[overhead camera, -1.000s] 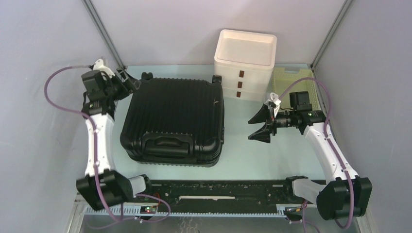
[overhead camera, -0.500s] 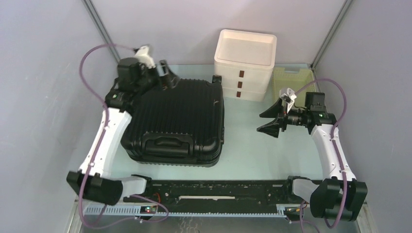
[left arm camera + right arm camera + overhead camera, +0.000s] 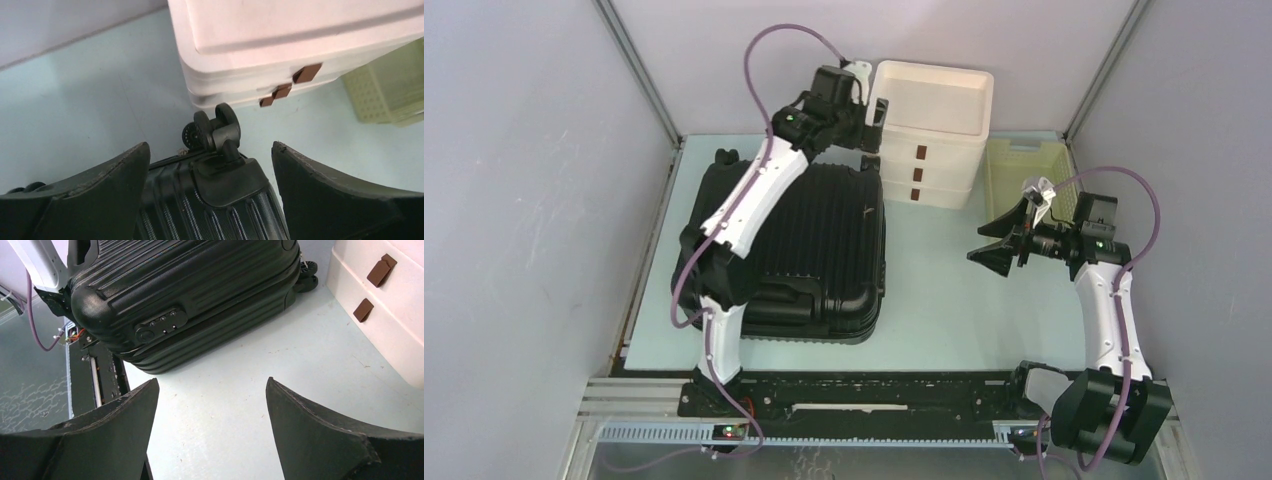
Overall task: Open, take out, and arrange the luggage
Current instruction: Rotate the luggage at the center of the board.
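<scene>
table (image 3: 944, 300): pale green surface under the luggage, bare to the luggage's right.
luggage (image 3: 829, 235): lies flat and shut on its broad side, handle toward the arm bases, wheels at the far end; nothing has been taken out yet.
white drawer box (image 3: 929, 125): just beyond the luggage's far right corner, very close to the wheels.
basket (image 3: 1024, 165): well to the right of the luggage, past the drawer box.
left gripper (image 3: 210, 146): jaws spread wide and holding nothing, above the luggage's far right corner, looking down on a wheel.
right gripper (image 3: 211, 381): fingers wide apart and empty, off the luggage's right side, facing its seam.
lock (image 3: 160, 325): small dial block on the luggage's right side wall, near its front corner.
wheel (image 3: 215, 125): twin caster on the luggage's far right corner, almost touching the drawer box.
step in hand: likely finding a hold to open the shell.
how to do it well: the wheel gives no way to lift the lid. The seam by the lock looks the better place to work, with the other gripper steadying the lower shell so the luggage does not slide into the drawer box.
</scene>
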Controlling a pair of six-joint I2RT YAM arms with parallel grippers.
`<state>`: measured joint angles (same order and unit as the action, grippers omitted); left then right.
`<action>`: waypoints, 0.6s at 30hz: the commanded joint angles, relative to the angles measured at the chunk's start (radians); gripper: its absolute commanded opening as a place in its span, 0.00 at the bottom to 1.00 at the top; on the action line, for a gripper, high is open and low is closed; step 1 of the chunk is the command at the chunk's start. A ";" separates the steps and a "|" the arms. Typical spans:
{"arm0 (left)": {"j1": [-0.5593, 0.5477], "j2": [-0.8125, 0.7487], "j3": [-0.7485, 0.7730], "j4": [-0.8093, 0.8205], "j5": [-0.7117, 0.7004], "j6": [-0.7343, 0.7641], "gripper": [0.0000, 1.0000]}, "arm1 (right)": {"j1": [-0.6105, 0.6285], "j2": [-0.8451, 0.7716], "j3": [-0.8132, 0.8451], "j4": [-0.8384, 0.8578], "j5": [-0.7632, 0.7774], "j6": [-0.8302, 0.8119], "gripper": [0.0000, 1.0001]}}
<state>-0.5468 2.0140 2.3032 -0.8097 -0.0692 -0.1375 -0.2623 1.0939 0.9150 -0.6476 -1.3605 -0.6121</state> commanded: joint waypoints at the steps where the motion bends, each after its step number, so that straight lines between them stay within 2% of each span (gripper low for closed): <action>1: -0.023 0.047 0.078 -0.050 -0.053 0.047 0.96 | -0.006 -0.007 -0.002 0.036 0.011 0.030 0.88; 9: -0.057 0.130 0.045 0.030 -0.050 0.023 0.92 | -0.005 -0.002 -0.002 0.040 0.012 0.036 0.88; 14: -0.062 0.175 0.035 0.066 -0.066 -0.008 0.81 | -0.005 0.000 -0.002 0.039 0.011 0.034 0.88; 18: -0.061 0.198 0.031 0.078 -0.080 -0.023 0.76 | -0.005 0.001 -0.002 0.037 0.009 0.031 0.88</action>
<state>-0.6048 2.1948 2.3108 -0.7795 -0.1154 -0.1341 -0.2623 1.0958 0.9115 -0.6266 -1.3434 -0.5880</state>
